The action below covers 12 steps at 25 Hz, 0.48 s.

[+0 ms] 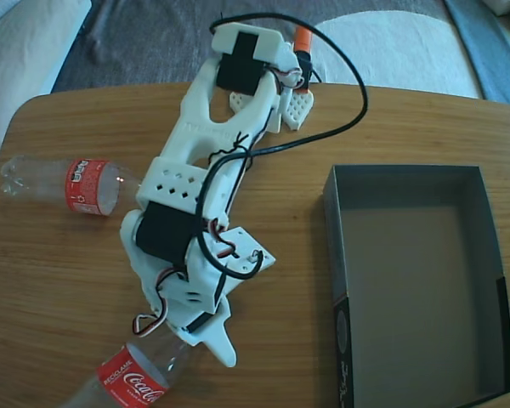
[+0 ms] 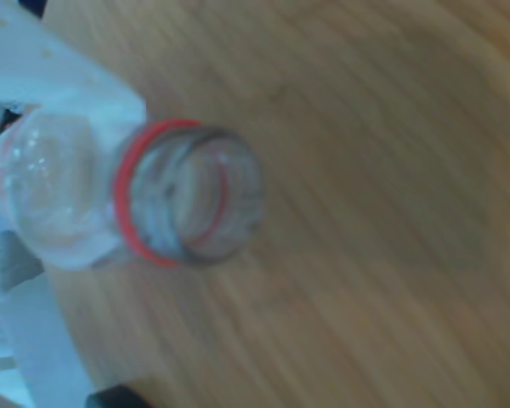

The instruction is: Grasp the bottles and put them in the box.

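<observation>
Fixed view: white arm (image 1: 206,191) is reaching from top centre down toward the lower left of the frame. Gripper (image 1: 206,333) is sitting at lower centre-left, one white finger (image 1: 221,340) pointing toward the bottom edge.

Near bottle (image 1: 134,381) is lying at the bottom left, neck end running up under the gripper, red label facing up, base running off the bottom edge. Second bottle (image 1: 68,185) is lying at mid left on the table (image 1: 68,280), neck pointing right toward the arm, close beside it.

Box (image 1: 493,255) is sitting at the right, open, well apart from both bottles.

Wrist view, blurred: open neck (image 2: 187,204) with its red ring is filling the left centre, white gripper parts above and below it at the left edge. Jaws appear to be open at the near bottle just behind the neck.
</observation>
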Available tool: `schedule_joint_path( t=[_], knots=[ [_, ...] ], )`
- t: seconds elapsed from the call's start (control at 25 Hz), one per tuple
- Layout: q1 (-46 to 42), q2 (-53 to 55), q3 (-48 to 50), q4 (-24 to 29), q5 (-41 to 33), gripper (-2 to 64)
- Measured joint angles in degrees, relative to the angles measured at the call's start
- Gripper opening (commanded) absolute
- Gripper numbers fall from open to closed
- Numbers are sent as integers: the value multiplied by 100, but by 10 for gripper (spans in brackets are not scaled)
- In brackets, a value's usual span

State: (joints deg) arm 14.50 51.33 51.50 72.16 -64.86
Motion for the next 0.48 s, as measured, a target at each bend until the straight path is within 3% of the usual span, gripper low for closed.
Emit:
schedule_joint_path(
  t=[0.28, 0.48],
  knots=[
    [211, -413, -62, 0, -53, 486],
    [352, -835, -659, -18, -404, 485]
  ],
)
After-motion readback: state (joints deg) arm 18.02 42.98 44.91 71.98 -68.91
